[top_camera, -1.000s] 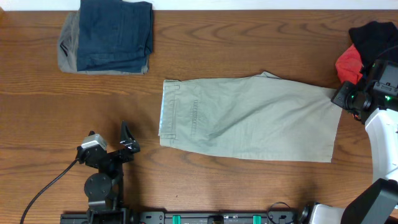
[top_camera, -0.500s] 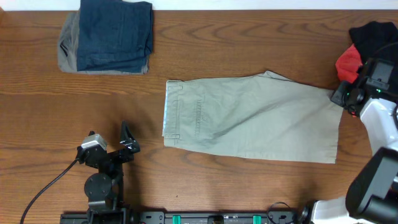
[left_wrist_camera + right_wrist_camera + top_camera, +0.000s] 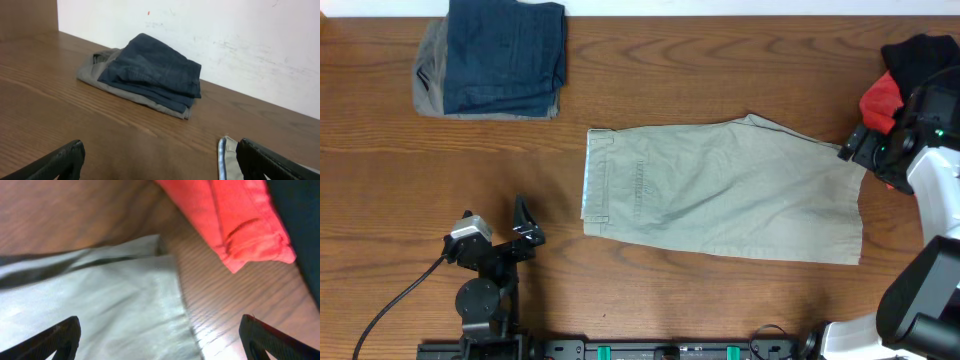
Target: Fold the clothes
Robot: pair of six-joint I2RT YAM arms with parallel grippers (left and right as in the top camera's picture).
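The clothes (image 3: pixel 720 190), a pair of pale khaki trousers, lie flat in the middle of the table (image 3: pixel 720 80). The waistband is toward my left side and the other end reaches almost to the right arm. They look laid out in one long, smooth panel, so I judge the work to be partway through, with a crosswise fold left to make.

The right hand (image 3: pixel 847 150) sits at the far right corner of the trousers. On its wrist camera the fingers stand wide apart with nothing between them. The pale cloth corner lies below, and I can't tell whether the fingertips touch it. The left hand (image 3: pixel 525 228) is parked near the front edge, well apart from the trousers, also spread fully and holding nothing.

I read this as a regrasp step, with the right hand having just let go of that corner after pulling it.

The next move calls for a pinch that catches every layer at the corner, then a lift and carry toward the waistband. The red garment (image 3: pixel 880 100) and the black garment (image 3: pixel 920 55) lie just beside that corner, with only a strip of bare wood between them, so I'd keep the fingers from snagging either. One hand on one corner will probably drag the cloth askew, so I'd bring the left hand over to the near edge.

The dark jeans (image 3: pixel 505 55), stacked on a grey garment (image 3: pixel 428 75), sit at the far left, out of the way.
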